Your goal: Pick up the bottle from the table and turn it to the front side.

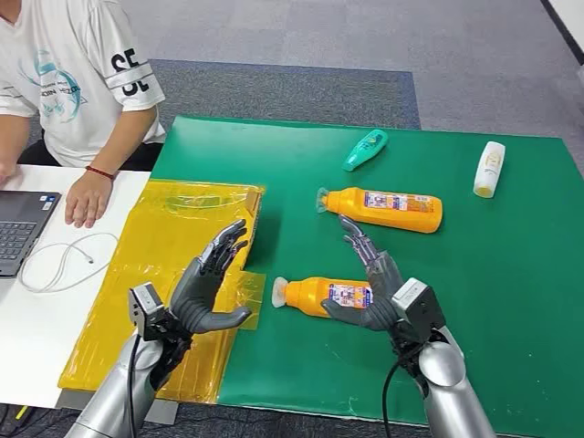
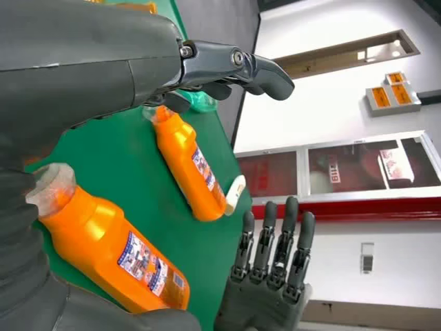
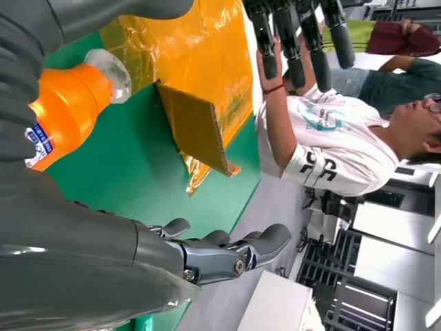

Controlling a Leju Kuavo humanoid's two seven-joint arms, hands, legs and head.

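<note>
Right robot hand (image 1: 371, 292) hovers spread and empty just beside the near bottle (image 1: 322, 296), which lies flat across my view, cap toward the left robot hand (image 1: 206, 285), also spread. I judge right nearer.

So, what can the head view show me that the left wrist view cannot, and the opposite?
The head view alone has the person's hand by the laptop and the yellow sheet. The left wrist view alone has the room wall with red-framed windows. Both have the green mat, the near orange bottle, the far orange bottle and the open right hand.
</note>
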